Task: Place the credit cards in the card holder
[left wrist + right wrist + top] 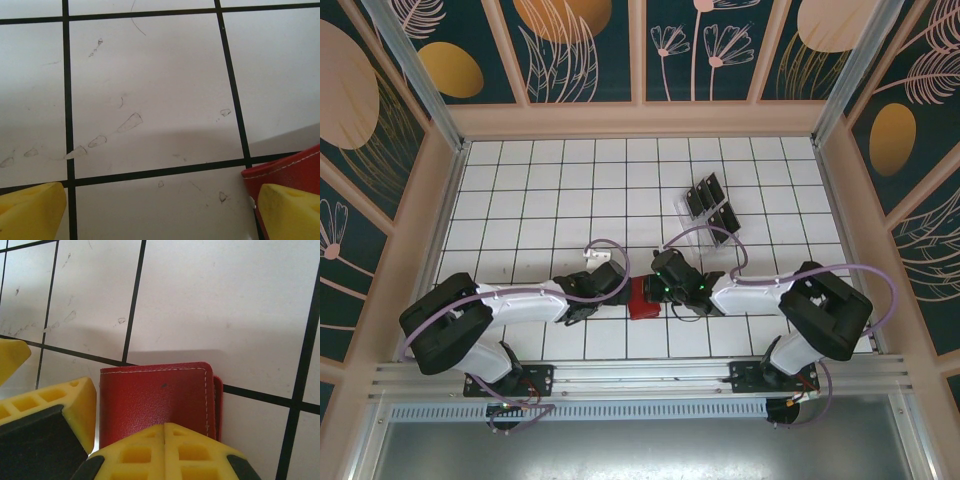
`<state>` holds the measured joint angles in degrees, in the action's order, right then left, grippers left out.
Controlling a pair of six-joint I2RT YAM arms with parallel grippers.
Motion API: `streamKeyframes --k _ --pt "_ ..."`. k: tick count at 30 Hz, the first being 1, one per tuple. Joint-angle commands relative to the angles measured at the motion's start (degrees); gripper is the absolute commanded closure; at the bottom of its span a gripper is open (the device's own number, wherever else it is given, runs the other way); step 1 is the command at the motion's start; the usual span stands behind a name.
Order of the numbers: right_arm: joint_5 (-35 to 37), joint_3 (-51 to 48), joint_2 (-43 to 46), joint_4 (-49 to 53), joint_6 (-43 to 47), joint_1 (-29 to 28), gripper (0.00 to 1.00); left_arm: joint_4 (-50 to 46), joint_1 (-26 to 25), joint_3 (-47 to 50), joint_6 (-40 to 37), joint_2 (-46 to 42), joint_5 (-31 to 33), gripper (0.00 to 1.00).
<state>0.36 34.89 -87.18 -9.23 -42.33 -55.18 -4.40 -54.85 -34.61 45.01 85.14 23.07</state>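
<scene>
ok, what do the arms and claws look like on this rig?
Left arm and right arm match: white shells, bulky black joint housings, lilac cables looping alongside. Left claw and right claw have yellow fingers with square cut-outs; black pads.

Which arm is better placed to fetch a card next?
Right, likely: the credit cards lie on its side, nearer the right gripper. The left gripper, open, has a finger at the card holder and could steady it.

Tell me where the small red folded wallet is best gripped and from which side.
Probably pinch the small red folded wallet across its thickness at the stitched edge opposite its tab, coming in low along the white gridded table. It lies flat and closed, so only thin edges offer a hold.
</scene>
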Motion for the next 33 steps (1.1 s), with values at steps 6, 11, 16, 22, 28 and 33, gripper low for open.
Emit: streamKeyframes --k 6,11,16,22,28,33 --pt "0.8 1.9 -0.5 -1.5 0.4 -0.6 1.00 1.8 0.2 1.3 0.1 0.9 -0.8 0.02" --pt "0.7 2.3 -0.9 -1.2 0.3 -1.1 1.00 2.3 0.2 1.6 0.0 1.1 -1.3 0.03" --pt "0.8 1.9 -1.7 -1.5 0.1 -1.2 1.00 2.5 0.2 1.8 0.1 1.2 -1.5 0.03" --pt "0.7 1.0 -1.8 -1.3 0.0 -1.2 1.00 2.6 0.2 2.0 0.1 1.2 -1.6 0.03" --pt "1.2 0.6 -1.3 -1.0 0.0 -1.1 1.00 2.9 0.2 2.0 0.1 1.5 -1.8 0.03" --pt "1.8 0.5 -0.4 -0.4 0.3 -1.1 1.00 3.0 0.2 2.0 0.0 1.5 -1.9 0.03"
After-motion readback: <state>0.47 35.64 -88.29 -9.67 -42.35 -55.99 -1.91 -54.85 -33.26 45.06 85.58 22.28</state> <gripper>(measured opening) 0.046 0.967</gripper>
